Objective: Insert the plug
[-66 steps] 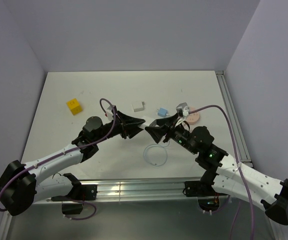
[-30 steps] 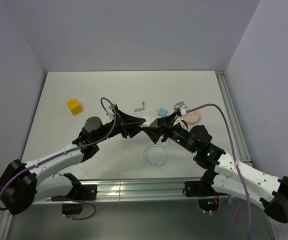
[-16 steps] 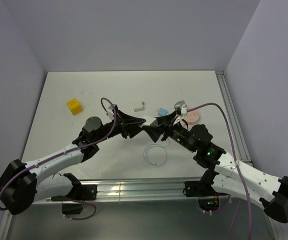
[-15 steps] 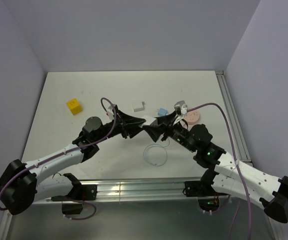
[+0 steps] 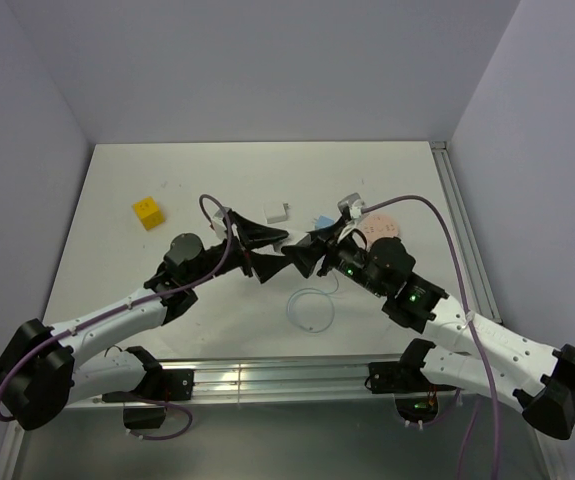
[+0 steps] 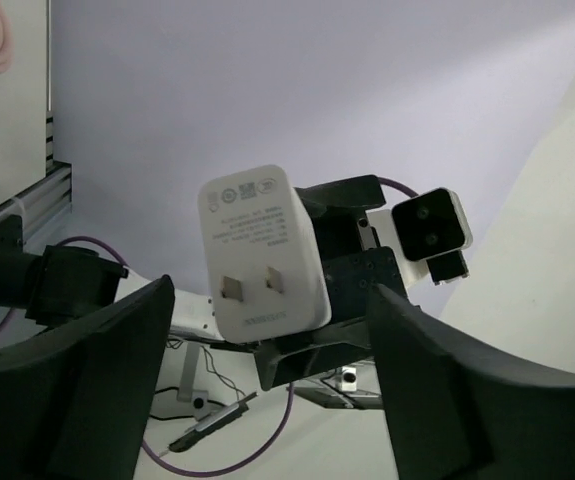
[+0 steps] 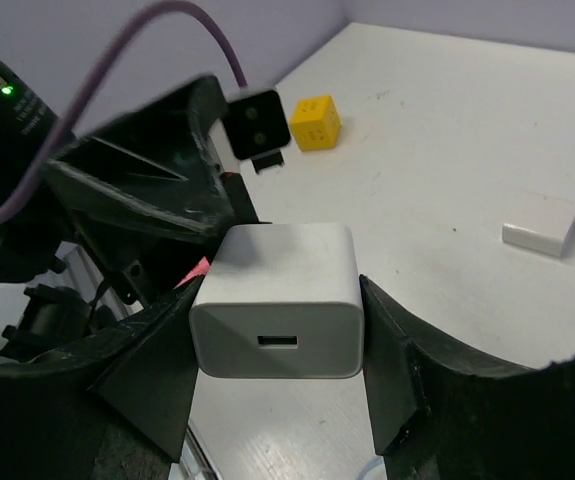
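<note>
Basically nothing is inserted yet. Right gripper [image 7: 275,305] is pinching a white charger block [image 7: 277,265] by its sides, mid-air over the middle of the table [image 5: 197,180], USB port facing its own wrist camera, prongs facing the left arm. Left gripper [image 6: 267,335] has its jaws spread wide, one finger on each side of that block, neither touching it as far as I can see. Another plug [image 5: 320,221], the light-blue connector, lies on the table just beyond the two grippers, near the pink coil [image 5: 382,226]; nothing holds it. White cable loop [image 5: 310,308] sits nearer the arm bases; can't trace its run to the light-blue plug. A second white adapter [image 5: 277,210] lies loose near the light-blue plug, yellow cube [image 5: 147,213] well off to the left. My read: the plug is in hand; remaining: bring it to a socket, line up its prongs, push it in.
</note>
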